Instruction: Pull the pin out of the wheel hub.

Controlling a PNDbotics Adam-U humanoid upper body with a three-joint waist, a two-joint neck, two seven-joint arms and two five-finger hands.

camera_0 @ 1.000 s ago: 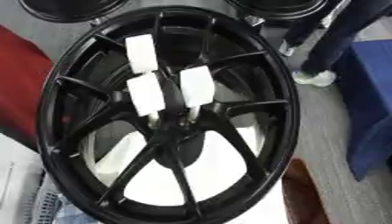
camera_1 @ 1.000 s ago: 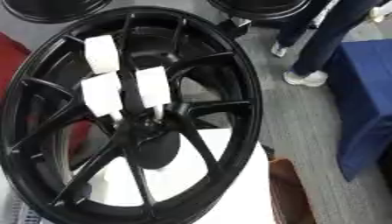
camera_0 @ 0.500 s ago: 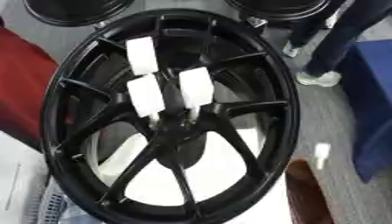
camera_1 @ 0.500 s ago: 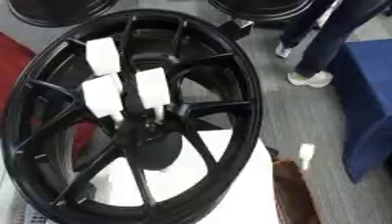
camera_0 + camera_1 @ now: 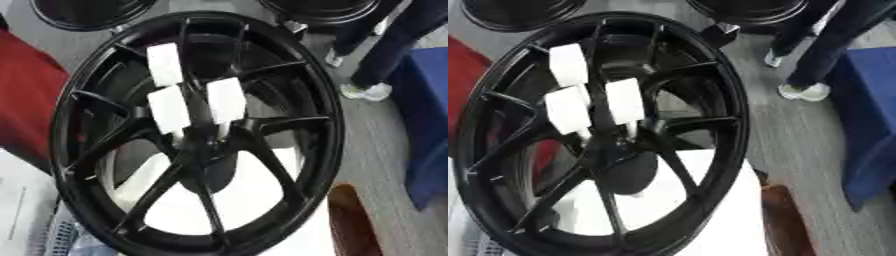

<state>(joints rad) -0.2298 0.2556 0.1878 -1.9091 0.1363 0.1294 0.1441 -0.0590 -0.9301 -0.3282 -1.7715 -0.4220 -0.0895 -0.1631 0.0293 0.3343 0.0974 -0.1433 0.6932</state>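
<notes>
A large black spoked wheel (image 5: 306, 100) stands tilted on its rim and fills most of both views. At its centre is the hub (image 5: 203, 142). Three white block-shaped pins stick out by the hub: one high up (image 5: 164, 64), one at lower left (image 5: 169, 108) and one at lower right (image 5: 226, 100). Neither of my hands shows in either view, and nothing touches the pins.
A white surface (image 5: 719, 210) lies under the wheel. A red thing (image 5: 26, 105) lies at the left, a blue block (image 5: 429, 125) at the right and a brown object (image 5: 350, 220) at lower right. Two more black wheels (image 5: 87, 12) lie at the top.
A small white thing that showed at the right half a second ago is gone. The whole picture has shifted a little; the wheel and its pins stand as before.
</notes>
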